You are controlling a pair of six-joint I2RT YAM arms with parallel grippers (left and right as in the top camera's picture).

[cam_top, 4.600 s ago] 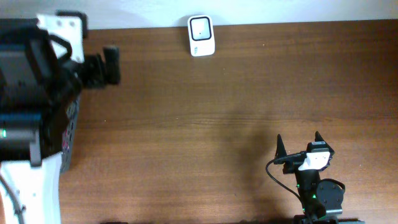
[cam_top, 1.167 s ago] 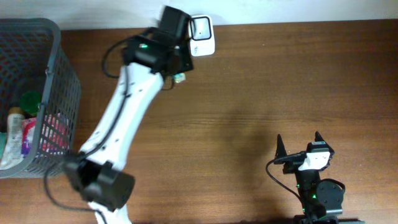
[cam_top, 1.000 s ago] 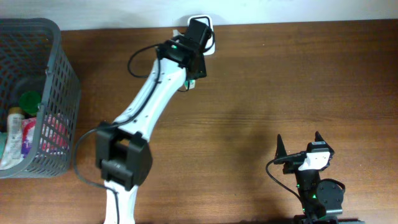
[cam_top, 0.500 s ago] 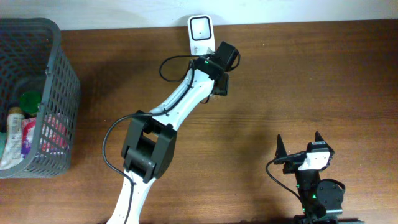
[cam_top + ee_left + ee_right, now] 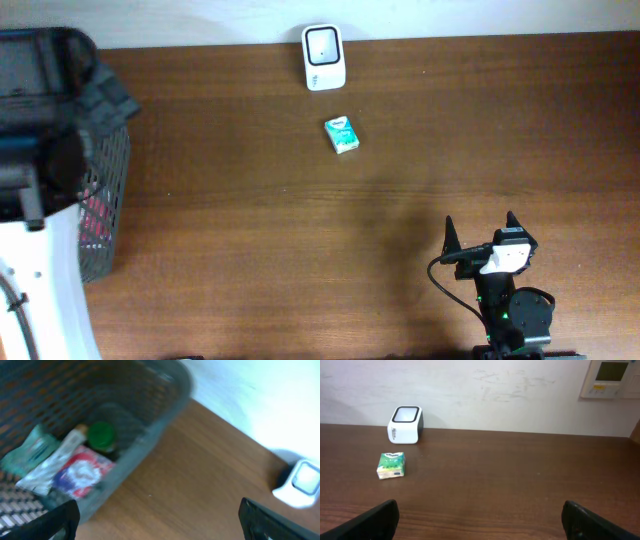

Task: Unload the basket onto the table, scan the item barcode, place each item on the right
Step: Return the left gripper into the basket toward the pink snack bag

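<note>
A small green and white box, the item [image 5: 342, 134], lies flat on the brown table just in front of the white barcode scanner [image 5: 323, 57] at the back edge. Nothing is touching it. My left arm [image 5: 45, 150] looms large and blurred at the far left, above the basket. In the left wrist view my left gripper [image 5: 160, 527] is open and empty, looking down at the basket [image 5: 150, 435], with the scanner [image 5: 302, 482] far to the right. My right gripper [image 5: 484, 240] rests open at the front right. From its wrist view the item [image 5: 391, 465] and scanner [image 5: 406, 425] sit far off to the left.
The grey mesh basket [image 5: 105, 200] at the left edge holds a green-capped bottle [image 5: 101, 435], a red and white packet [image 5: 80, 472] and other packets. A wall panel [image 5: 610, 377] hangs behind the table at the right.
My left gripper opened and let go of the green box in front of the scanner. The left arm then swung back left over the basket. The right arm stayed still.
</note>
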